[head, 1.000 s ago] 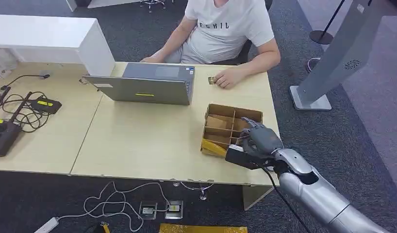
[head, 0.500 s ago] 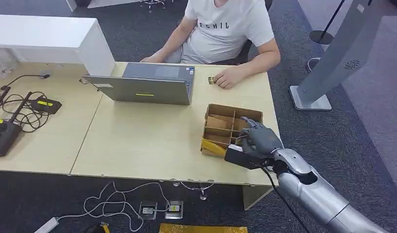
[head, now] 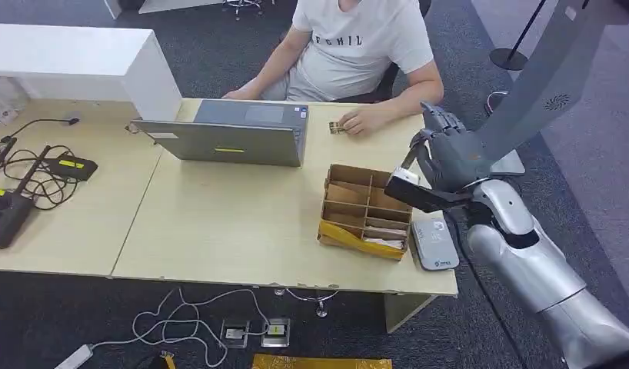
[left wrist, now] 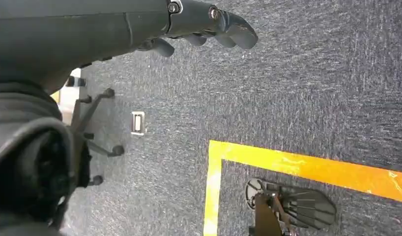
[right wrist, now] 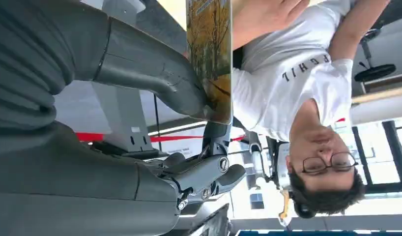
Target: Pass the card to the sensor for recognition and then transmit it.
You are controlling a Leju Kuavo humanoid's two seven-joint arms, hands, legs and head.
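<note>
So: desk (head: 219, 223) first, sensor (head: 435, 244) flat at its near right corner beside the box (head: 367, 209). Right hand (head: 448, 154) up above the far right edge, pinching the card (right wrist: 210, 54). Sensor lies below and nearer the robot. Left hand (left wrist: 209, 22) hangs slack, holding nothing.

Right hand (head: 450, 157) with card (right wrist: 209, 54), now raised.

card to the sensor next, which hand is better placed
Right. The right hand already holds the card raised above the table, near the grey sensor by the box. The left hand hangs over the carpet.
</note>
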